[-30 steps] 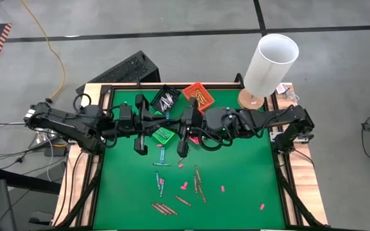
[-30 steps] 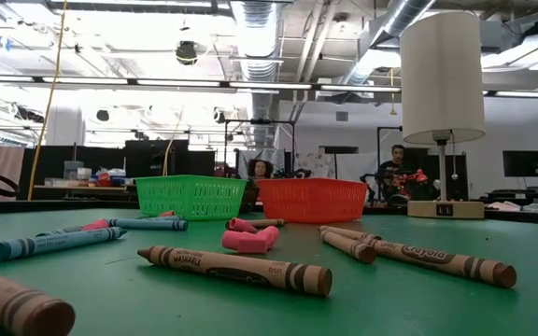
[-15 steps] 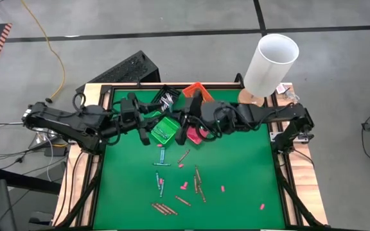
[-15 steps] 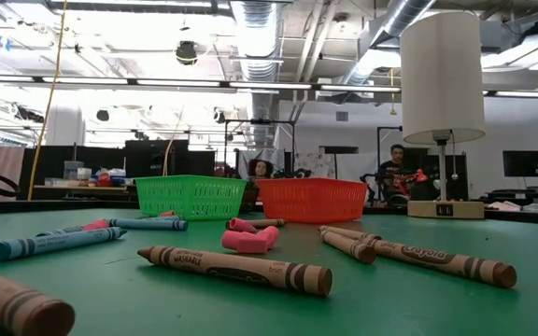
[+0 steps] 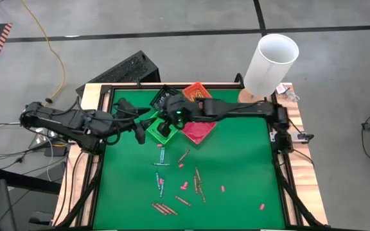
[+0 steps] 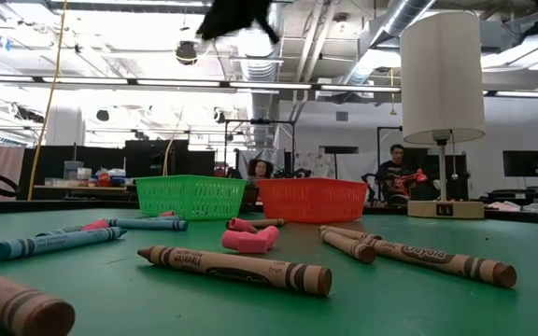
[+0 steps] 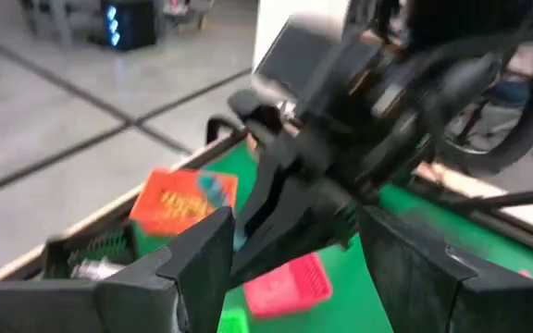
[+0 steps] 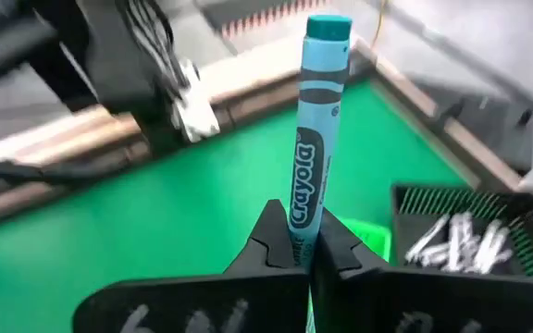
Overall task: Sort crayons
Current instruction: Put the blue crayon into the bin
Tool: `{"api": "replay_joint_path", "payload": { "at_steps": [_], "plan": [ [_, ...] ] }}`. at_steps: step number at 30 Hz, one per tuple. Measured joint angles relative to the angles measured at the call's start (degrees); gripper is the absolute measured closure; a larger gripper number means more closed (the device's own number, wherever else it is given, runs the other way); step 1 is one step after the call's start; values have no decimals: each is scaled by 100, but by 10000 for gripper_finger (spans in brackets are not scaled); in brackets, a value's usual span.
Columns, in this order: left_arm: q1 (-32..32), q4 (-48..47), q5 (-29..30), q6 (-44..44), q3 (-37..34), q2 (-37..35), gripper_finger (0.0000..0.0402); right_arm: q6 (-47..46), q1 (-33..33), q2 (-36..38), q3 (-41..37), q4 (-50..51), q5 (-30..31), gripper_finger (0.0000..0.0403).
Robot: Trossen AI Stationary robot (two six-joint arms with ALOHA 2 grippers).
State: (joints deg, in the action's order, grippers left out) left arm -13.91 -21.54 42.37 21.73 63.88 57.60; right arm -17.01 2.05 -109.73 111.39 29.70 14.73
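Note:
A teal crayon [image 8: 313, 139] sticks out ahead of my right gripper [image 8: 296, 245], which is shut on it. In the high view that gripper [image 5: 166, 120] hangs over the green bin [image 5: 154, 133]. My left gripper [image 7: 294, 236] is open with nothing between its fingers, and it stands just left of the green bin [image 5: 137, 131]. Several loose crayons lie flat on the green mat: teal ones [image 5: 162, 157], brown ones [image 5: 198, 181] and, close to the low camera, a brown one [image 6: 236, 267] and a teal one [image 6: 54, 243]. My right gripper pinches the teal crayon's wrapped body near its pointed end [image 8: 302, 222] between its two fingers. The crayon runs on along the fingers and points away from the wrist, its flat tip [image 8: 328, 26] foremost. It is lifted clear of the mat and the bins.
At the far side stand a pink-red bin [image 5: 198, 133], an orange bin [image 5: 198, 95] and a black bin of grey crayons [image 5: 166, 98]. A lamp with a white shade [image 5: 272, 61] stands at the far right corner. Small pink bits [image 5: 222, 188] dot the mat. People sit beyond the table [image 6: 398, 168].
My right gripper has come down, carrying the teal crayon to above the green bin. My left gripper has drawn back a little toward the table's left edge.

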Motion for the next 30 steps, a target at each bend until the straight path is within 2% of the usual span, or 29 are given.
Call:
{"api": "replay_joint_path", "payload": {
  "at_steps": [9,17,21,26,30],
  "plan": [
    [0,-1744,3,1396,0,-221,180,-323,463,-1157,-6,51,-1043,397],
    [2,-2826,-172,2343,0,-208,180,-564,676,-1720,-4,346,-1108,388],
    [2,-2999,-348,2399,0,-161,180,-566,722,-1804,-13,510,-1128,360],
    [2,-3049,-470,2310,0,-49,180,-560,734,-1804,-2,459,-1215,304],
    [2,-3221,-669,2309,0,13,180,-539,790,-1703,-4,602,-1655,261]
  ]
}}
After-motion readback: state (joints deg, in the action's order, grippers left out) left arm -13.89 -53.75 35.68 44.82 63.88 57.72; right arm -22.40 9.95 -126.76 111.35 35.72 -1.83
